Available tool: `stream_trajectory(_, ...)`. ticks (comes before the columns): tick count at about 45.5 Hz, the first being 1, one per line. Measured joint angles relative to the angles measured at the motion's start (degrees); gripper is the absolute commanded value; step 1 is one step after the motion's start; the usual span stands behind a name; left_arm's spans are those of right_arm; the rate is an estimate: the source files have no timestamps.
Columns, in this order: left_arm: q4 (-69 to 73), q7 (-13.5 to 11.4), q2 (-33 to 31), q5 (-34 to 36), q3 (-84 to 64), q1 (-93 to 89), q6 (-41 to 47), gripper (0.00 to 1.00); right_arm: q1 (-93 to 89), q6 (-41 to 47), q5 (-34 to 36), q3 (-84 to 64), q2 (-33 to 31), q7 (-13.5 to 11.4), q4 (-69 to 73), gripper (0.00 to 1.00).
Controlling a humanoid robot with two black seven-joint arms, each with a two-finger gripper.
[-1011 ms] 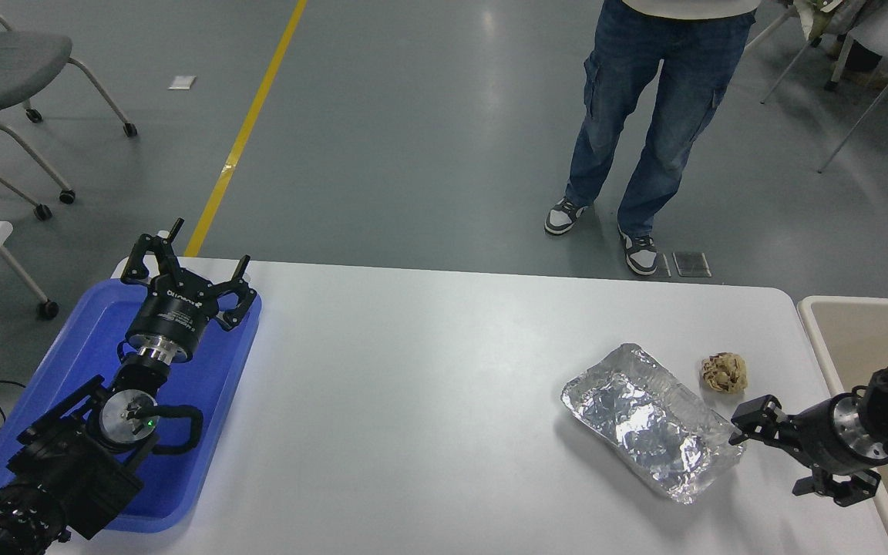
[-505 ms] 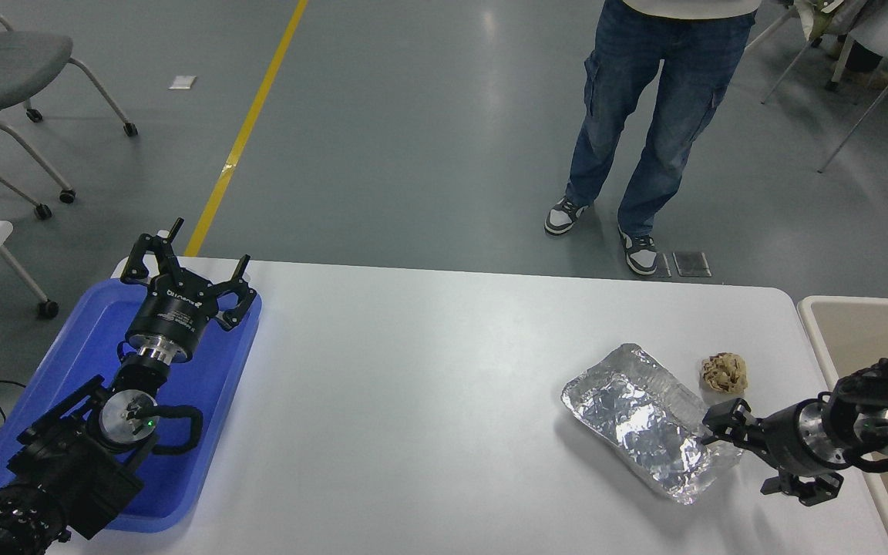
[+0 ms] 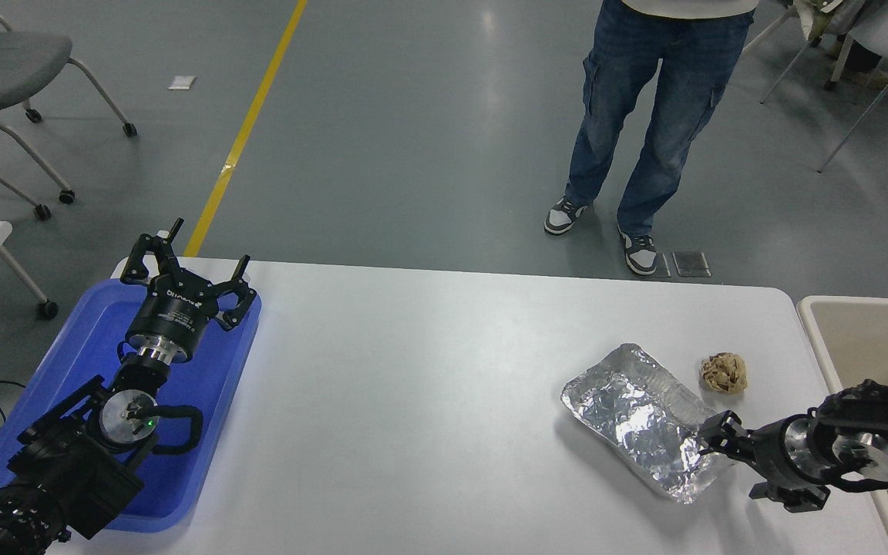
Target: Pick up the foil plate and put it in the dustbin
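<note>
The foil plate (image 3: 644, 420), shiny and crinkled, lies on the white table (image 3: 428, 385) at the right, turned on a diagonal. My right gripper (image 3: 738, 462) comes in from the right edge and stands open at the plate's near right end. One finger rests at the plate's rim and the other hangs lower over the table. The beige dustbin (image 3: 815, 327) stands just past the table's right edge, partly behind my right arm. My left gripper (image 3: 182, 258) is parked open over the blue tray.
A crumpled tan paper ball (image 3: 724, 372) lies just right of the plate's far end. The blue tray (image 3: 89, 339) fills the table's left end under my left arm. A person in jeans (image 3: 644, 116) stands beyond the far edge. Chairs stand at the upper left.
My right gripper has moved down a little at the plate's near right end. The plate and the left arm have not moved.
</note>
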Motion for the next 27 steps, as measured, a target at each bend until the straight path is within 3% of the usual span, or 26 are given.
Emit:
stream_trajectory(10, 0.00, 0.00, 0.00, 0.00, 0.00, 0.00, 0.00, 1.00, -0.25, -0.22, 0.01, 0.08, 0.27, 0.00, 0.30, 0.16)
stream_trajectory(27, 0.00, 0.00, 0.00, 0.00, 0.00, 0.00, 0.00, 1.00, -0.23, -0.26, 0.00, 0.11, 0.44, 0.00, 0.53, 0.02)
